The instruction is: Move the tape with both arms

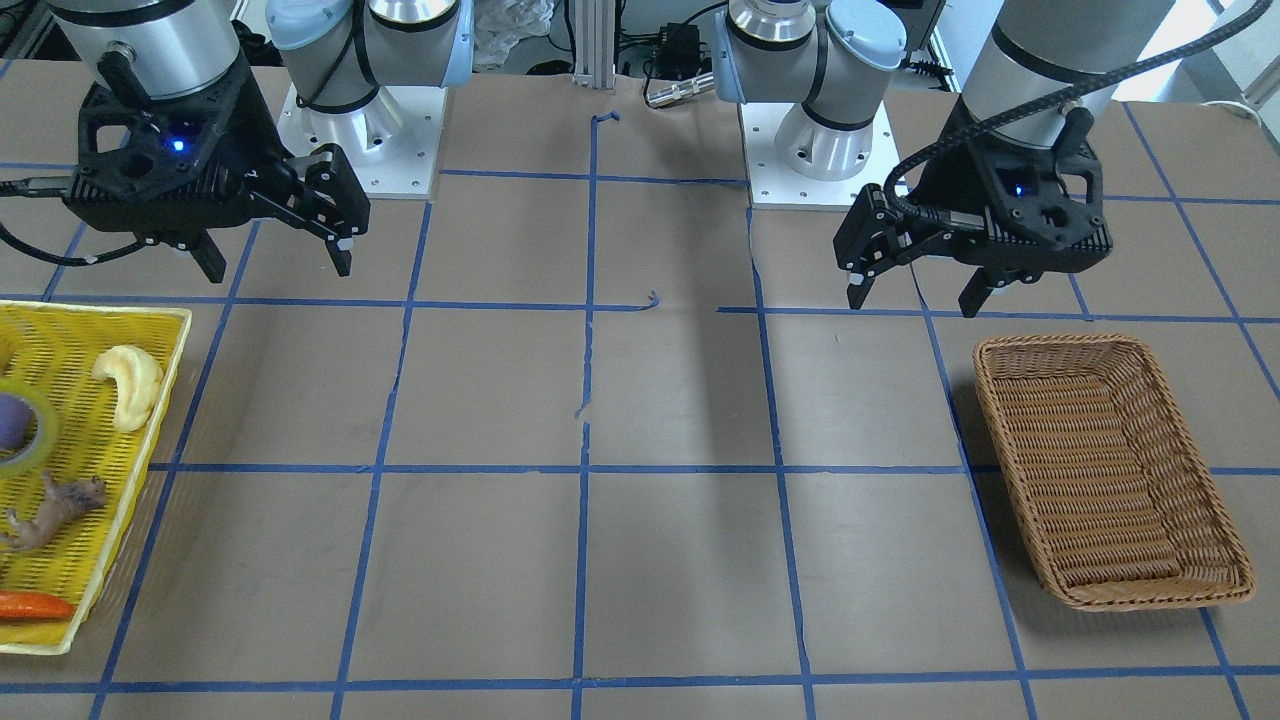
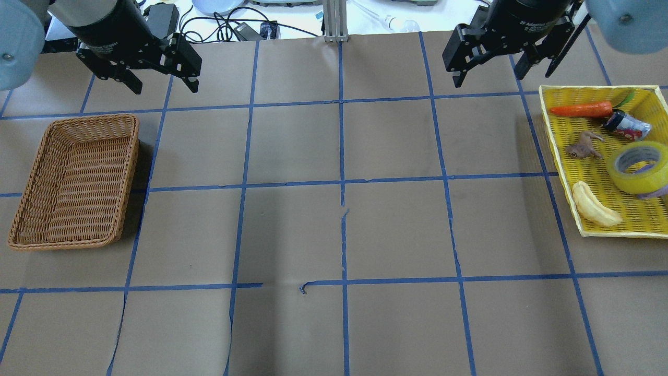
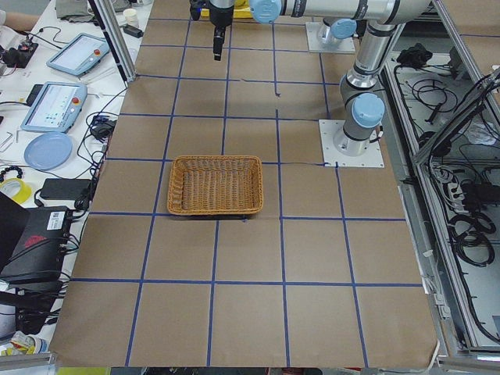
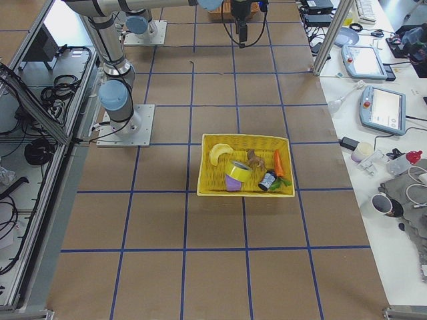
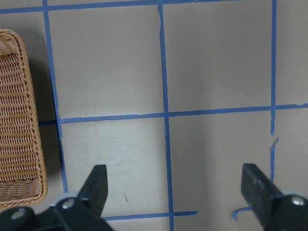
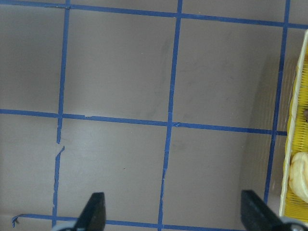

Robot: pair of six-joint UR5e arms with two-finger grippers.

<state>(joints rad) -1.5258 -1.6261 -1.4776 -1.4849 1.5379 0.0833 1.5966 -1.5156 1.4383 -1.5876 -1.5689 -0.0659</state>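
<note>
The tape (image 2: 634,183), a yellow-green roll with a whitish core, lies in the yellow tray (image 2: 569,130) at the table's right end. It also shows in the front view (image 1: 45,430) and the right side view (image 4: 237,170). My right gripper (image 2: 490,74) hangs open and empty above the table, beside the tray's far left corner. It also shows in the front view (image 1: 279,266). My left gripper (image 2: 165,87) hangs open and empty just beyond the wicker basket (image 2: 78,177). It also shows in the front view (image 1: 913,300). Both wrist views show open fingers over bare table.
The tray also holds a carrot (image 2: 579,109), a banana (image 2: 595,209), a toy animal (image 2: 582,149), a small can (image 2: 626,128) and a purple object (image 2: 657,193) under the tape. The wicker basket holds nothing. Blue tape lines grid the brown table.
</note>
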